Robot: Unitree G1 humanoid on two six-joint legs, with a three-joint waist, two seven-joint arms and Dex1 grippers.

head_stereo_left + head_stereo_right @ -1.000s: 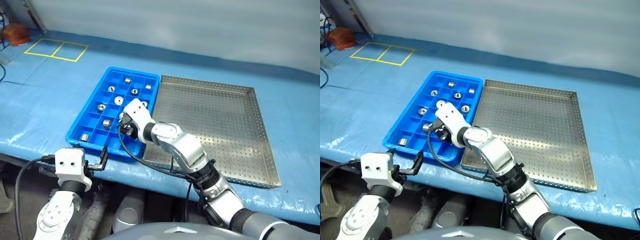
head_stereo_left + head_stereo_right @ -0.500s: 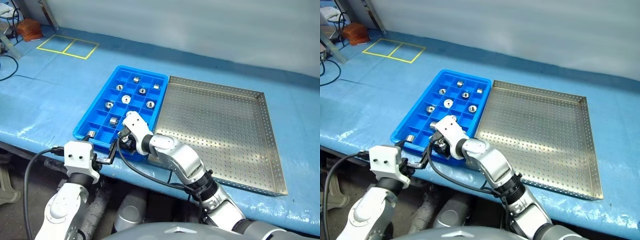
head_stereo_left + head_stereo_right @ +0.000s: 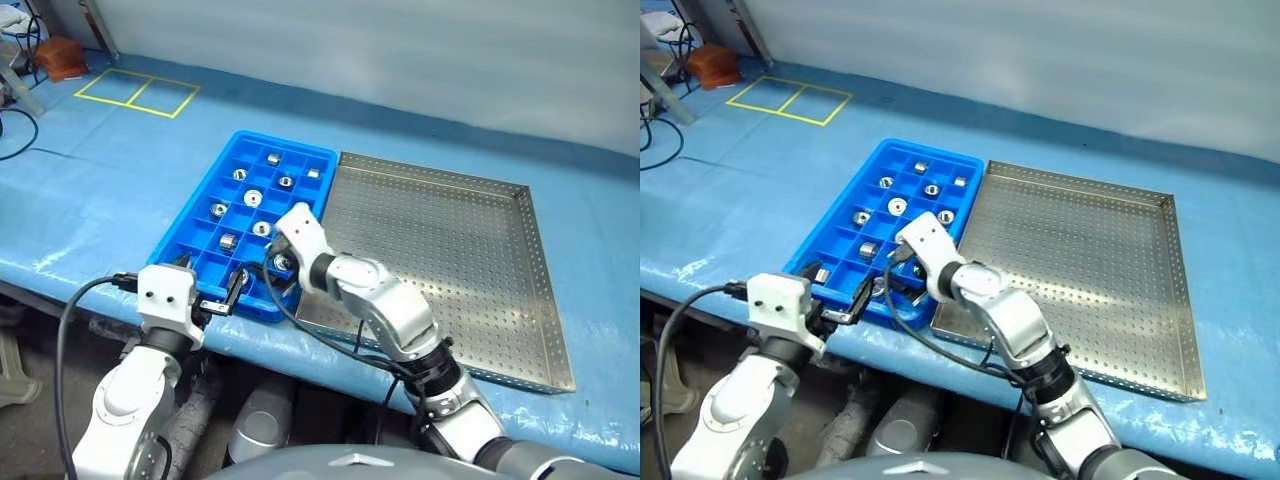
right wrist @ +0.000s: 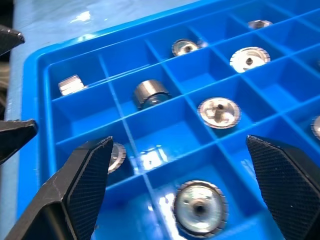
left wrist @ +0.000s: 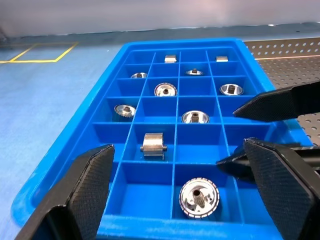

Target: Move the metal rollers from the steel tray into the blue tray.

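- We see the blue tray [image 3: 222, 205] lying on the surface [image 3: 100, 190], which is wrapped in a blue cover.
- The steel tray [image 3: 450, 250] lies right beside the blue tray, with their long edges touching or almost touching. We see no rollers on the part of it that shows; the right arm hides its corner next to the blue tray.
- The metal rollers [image 5: 199, 196] sit in the blue tray's little boxes, one in each.
- We count about ten rollers from the left wrist, but the right arm covers some boxes, so we cannot be sure.
- Some rollers lie on their sides. Most of the others lie flat with the hole up.
- The far rollers in the blue tray are too small to make out well.
- The right pincer [image 3: 277, 266] hangs over the blue tray's near end. Its fingers [image 4: 85, 175] stand wide apart and hold nothing.
- The left pincer [image 3: 212, 295] is at the blue tray's near rim. Its fingers [image 5: 87, 180] are wide apart too, with nothing between them.
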